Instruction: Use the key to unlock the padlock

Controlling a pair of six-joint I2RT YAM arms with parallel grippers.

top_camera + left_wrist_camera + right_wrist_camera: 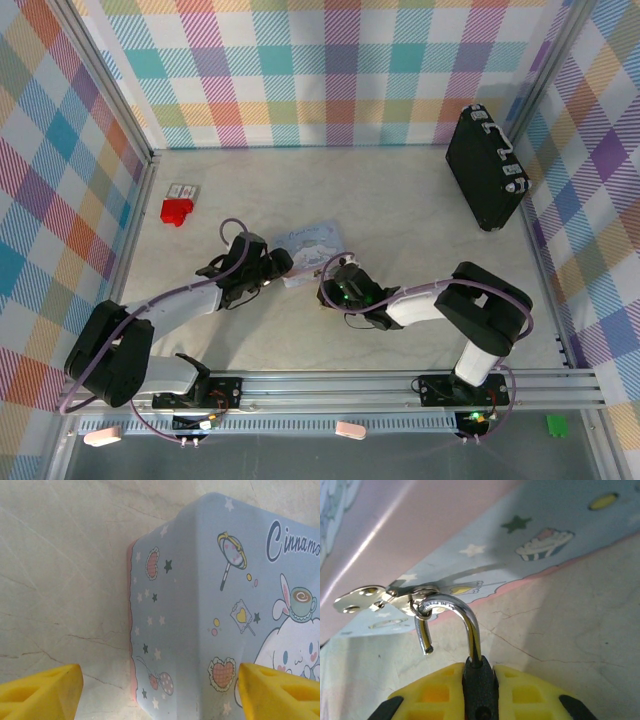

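Near the table's (420, 210) middle, seen from above, the tin (312, 238) is lying flat. The left gripper (272, 268) is reaching in at its near left corner and the right gripper (338, 283) at its near right edge. The padlock is too small to make out from here.

From the left wrist, the left gripper (160, 695) is standing with its yellow fingers (45, 692) wide apart, one over the table (60, 580) and the other over the tin's (200, 595) lid. It is gripping nothing.

From the right wrist, the right gripper (480, 676) is pinching the padlock (479, 690) by its dark body. The padlock's long axis is running up the frame in line with the fingers, and its shackle (465, 612) is pointing away from the gripper toward the tin's (530, 525) side. The shackle is hooking through a small ring (418, 611) on the hasp (364, 597). Its short leg is hanging free of the body.
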